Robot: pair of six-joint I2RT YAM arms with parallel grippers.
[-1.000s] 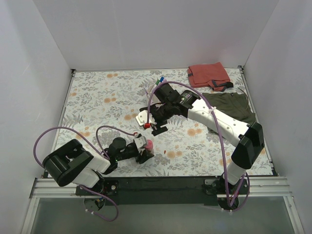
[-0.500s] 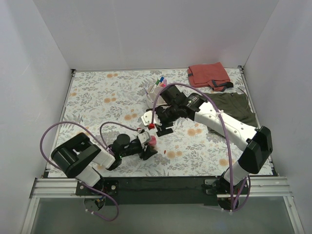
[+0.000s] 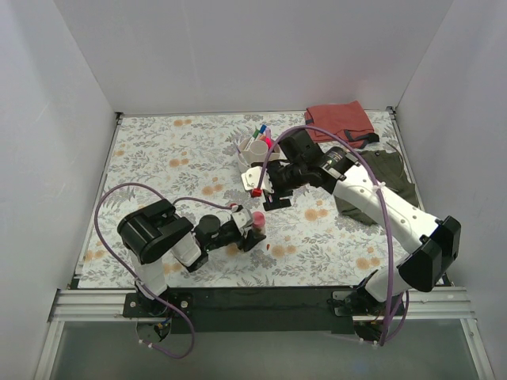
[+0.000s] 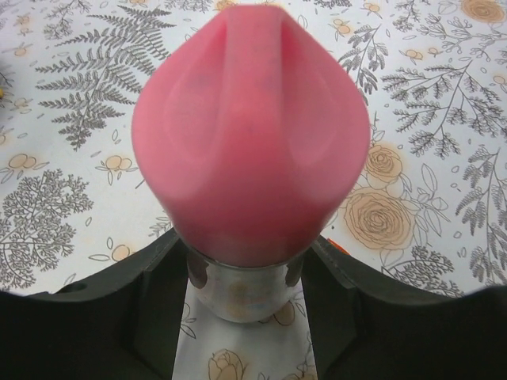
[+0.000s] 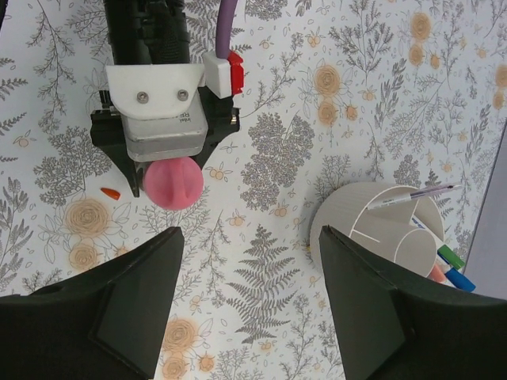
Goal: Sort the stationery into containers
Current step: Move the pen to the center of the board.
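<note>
The pink ball, with a silver stub under it, fills the left wrist view. My left gripper is shut on it, the black jaws pressed against its lower sides. From above, the pink ball sits at the tip of the left gripper, low over the floral table. My right gripper hovers open between ball and white bowl. Below the right gripper lies bare cloth, with the pink ball up left. The white bowl holds pens in its compartments.
A small orange bit lies beside the left gripper. The folded red cloth and the olive-green cloth lie at the back right. White walls enclose the table.
My left gripper has carried the pink ball right and away from the bases, toward the bowl. The right gripper has shifted right and back, still open.
</note>
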